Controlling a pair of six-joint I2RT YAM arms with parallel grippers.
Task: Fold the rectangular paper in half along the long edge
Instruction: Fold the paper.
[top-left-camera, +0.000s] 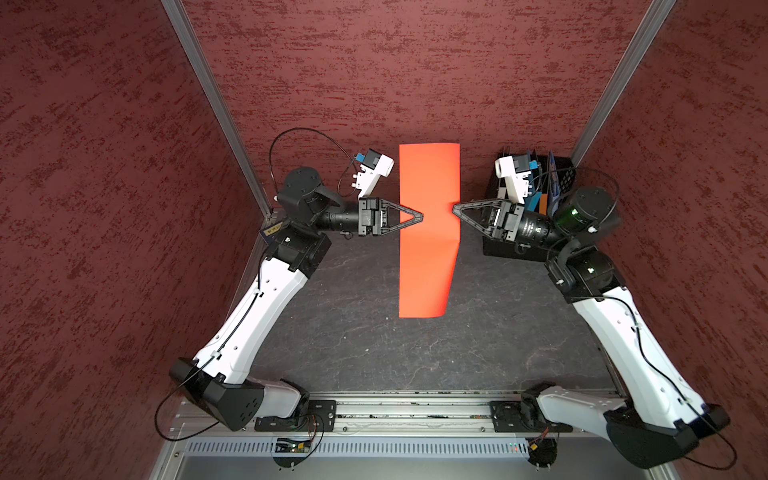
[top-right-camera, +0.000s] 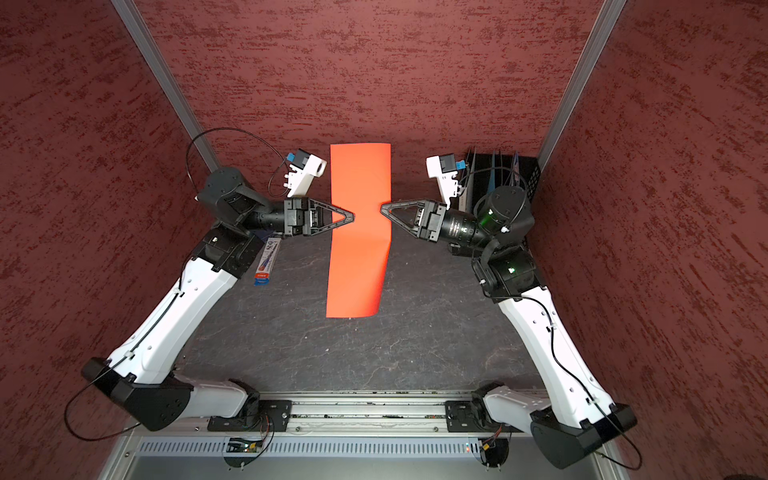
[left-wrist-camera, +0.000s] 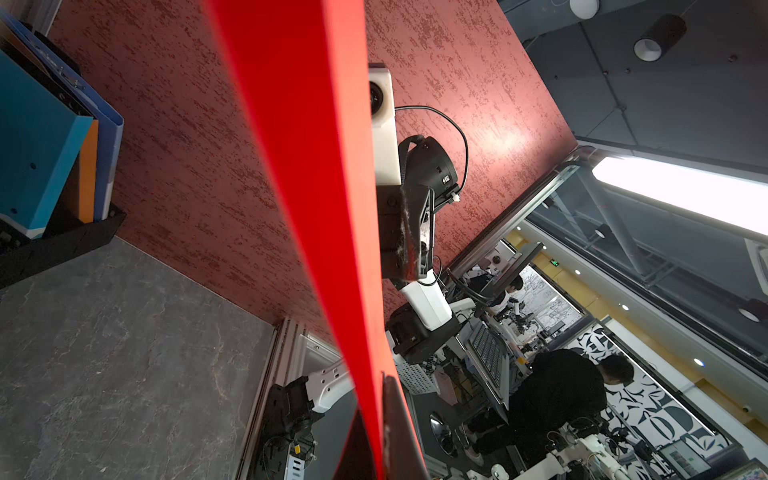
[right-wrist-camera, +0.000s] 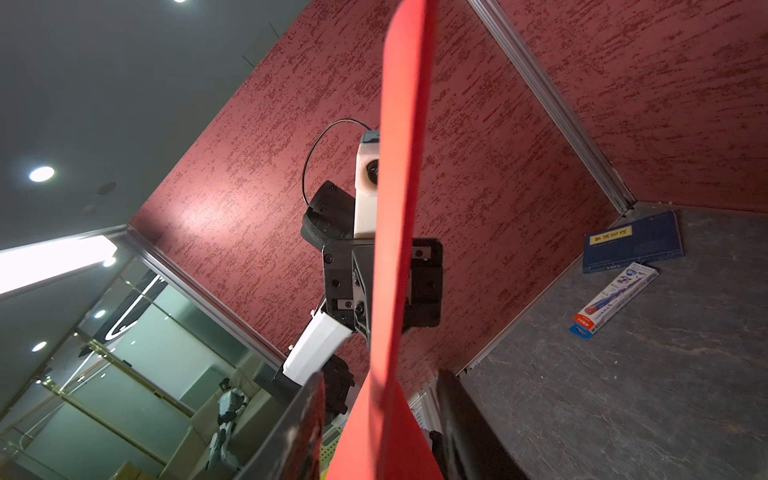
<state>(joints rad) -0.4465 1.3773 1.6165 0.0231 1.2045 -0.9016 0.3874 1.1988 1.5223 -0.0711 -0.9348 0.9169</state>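
Red-walled cell, dark grey tabletop (top-left-camera: 340, 332). Advice: hold the left tool (top-left-camera: 419, 216) clenched firmly on the paper (top-left-camera: 430, 266), which hangs clear above the tabletop. Close the right tool (top-left-camera: 456, 209), jaws now apart astride the opposite long edge, squarely before matching edges. Both wrists are level, pointing inward, tips facing.

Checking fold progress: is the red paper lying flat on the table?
No: the rectangular paper is up in the air, pinched at one edge by the left gripper, clear of the table.
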